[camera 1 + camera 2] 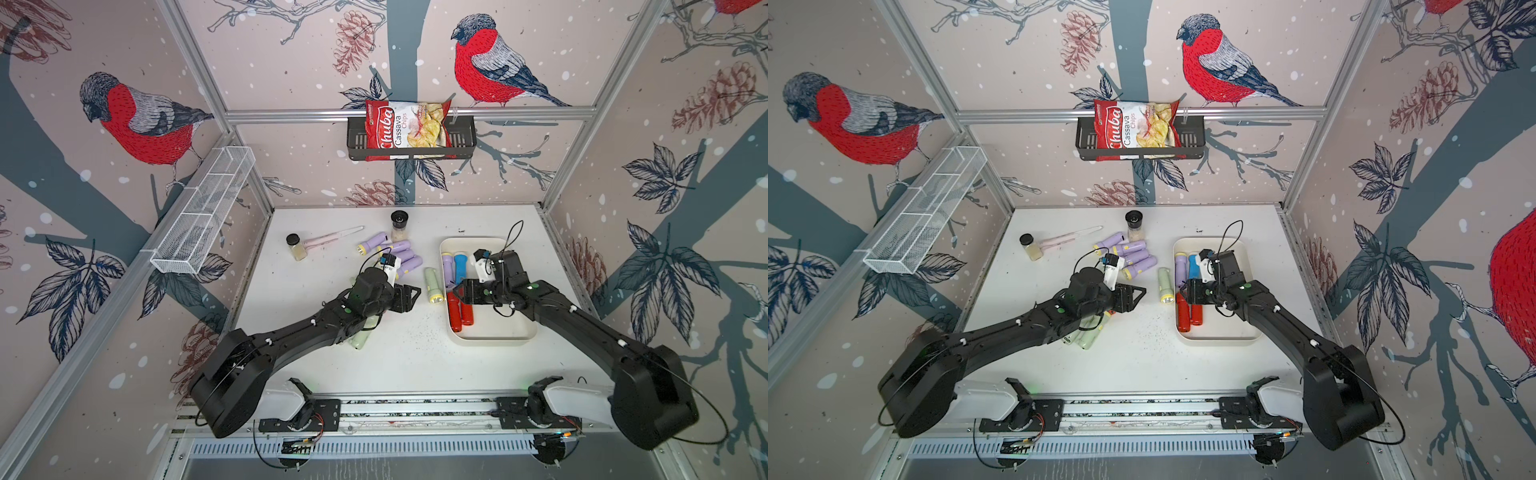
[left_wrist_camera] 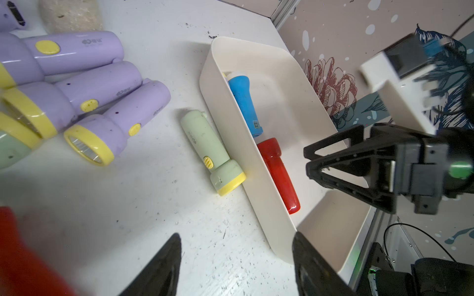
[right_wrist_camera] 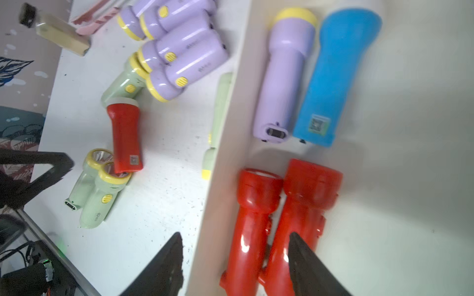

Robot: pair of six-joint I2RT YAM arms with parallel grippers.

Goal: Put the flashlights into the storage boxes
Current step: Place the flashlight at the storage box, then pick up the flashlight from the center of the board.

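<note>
Right wrist: R gripper (image 3: 234, 234) spread, empty, above red flashlights (image 3: 256, 205) in tray (image 3: 410, 128); L gripper (image 2: 236, 233) spread, empty, above table left of tray.

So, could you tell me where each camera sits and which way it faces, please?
Top views: high above the robot's base, looking down toward the back wall; both arms show.
Left wrist: on the left arm, looking past the left fingers toward the tray; the right fingers show too.
Right wrist: on the right arm, looking down past the right fingers at the red flashlights.
Shared: both wrist views show the blue flashlight.
</note>
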